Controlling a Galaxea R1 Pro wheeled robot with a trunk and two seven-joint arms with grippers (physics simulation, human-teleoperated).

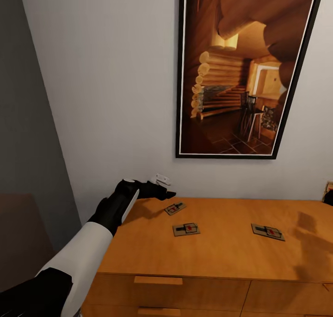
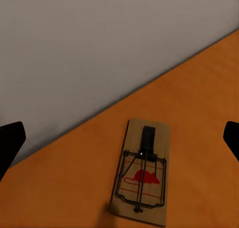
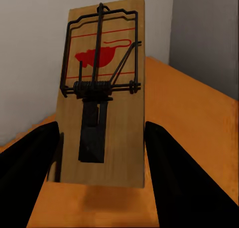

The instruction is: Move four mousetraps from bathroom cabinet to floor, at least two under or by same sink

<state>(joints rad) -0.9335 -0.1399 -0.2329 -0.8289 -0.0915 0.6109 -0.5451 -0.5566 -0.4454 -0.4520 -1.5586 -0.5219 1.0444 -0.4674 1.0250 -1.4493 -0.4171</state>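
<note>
Wooden mousetraps (image 1: 186, 228) lie on the cabinet (image 1: 222, 257) top, the left tool (image 2: 119, 138) wide above one and the right tool (image 3: 102, 153) gripping another, which could slip if jolted.

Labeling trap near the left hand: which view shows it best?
Left wrist view: that mousetrap lies flat on the cabinet, spring and red mouse print clear. In the head view it is small, just beyond the left hand.

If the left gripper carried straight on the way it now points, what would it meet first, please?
Probably the nearest tan wooden mousetrap lying flat on the orange-brown wooden cabinet, between the open left gripper's fingers; depth is unclear.
</note>
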